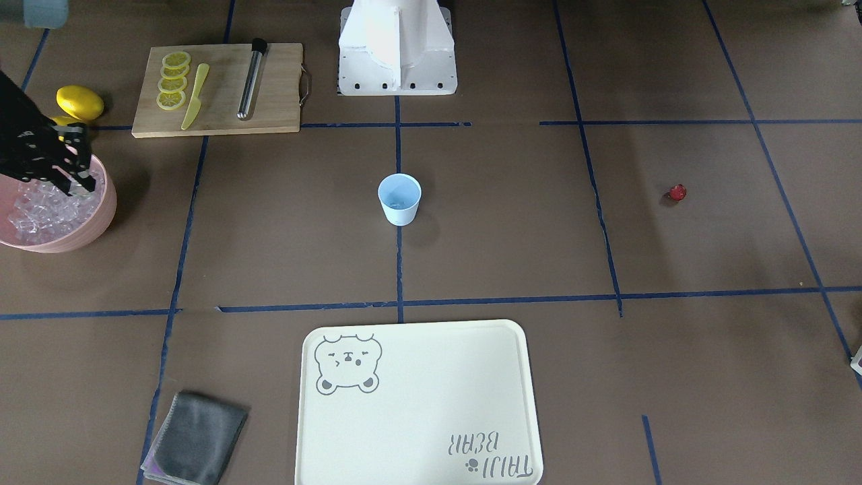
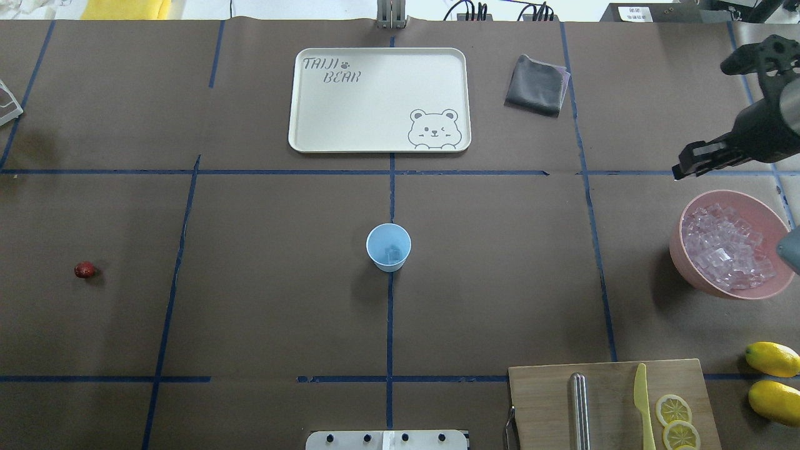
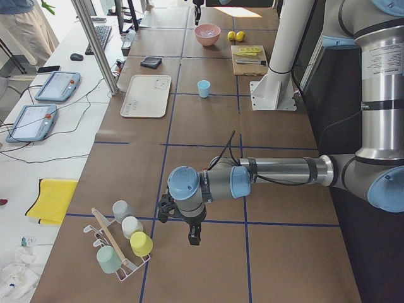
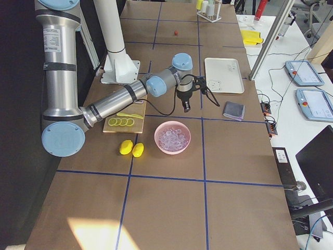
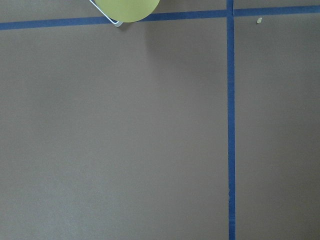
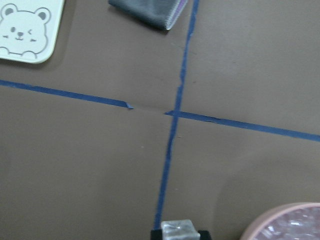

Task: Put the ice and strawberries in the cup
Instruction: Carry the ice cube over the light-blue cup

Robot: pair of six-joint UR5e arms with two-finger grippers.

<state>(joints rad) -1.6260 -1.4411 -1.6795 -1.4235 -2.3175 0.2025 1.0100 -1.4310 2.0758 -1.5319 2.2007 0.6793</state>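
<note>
Pinching one little ice cube (image 6: 176,231) between its two black fingers, the right gripper (image 2: 682,164) hangs in the air over the brown table (image 2: 500,281). I read the clock looking down from behind the robot, with 12 pointing away from it.

Closest to that gripper is the pink bowl (image 2: 679,256), just beside it at about 5 o'clock. The bowl is piled with ice (image 2: 725,250), lots of clear cubes all alike. The gripper does not touch the bowl.

A folded grey cloth (image 2: 536,85) lies at 10 o'clock, a little way off. Two yellow lemons (image 2: 772,359) sit past the bowl, between 5 and 6 o'clock. A wooden board (image 2: 544,400) with lemon slices (image 2: 673,409) is near 6 o'clock.

Farther out, between 8 and 9 o'clock, the blue cup (image 2: 382,242) stands upright on the middle blue tape line. It is well apart from the gripper. A bit of clear ice lies in its bottom. The cream tray (image 2: 375,112) with a bear on it is at 12 o'clock from the cup.

Farthest of all, at 9 o'clock and way past the cup, the red strawberry (image 2: 84,270) lies alone on the table.

The left gripper (image 3: 189,230) is at the table's left end, next to a rack of little cups (image 3: 123,243). I cannot tell if its fingers are spread or pressed together.
</note>
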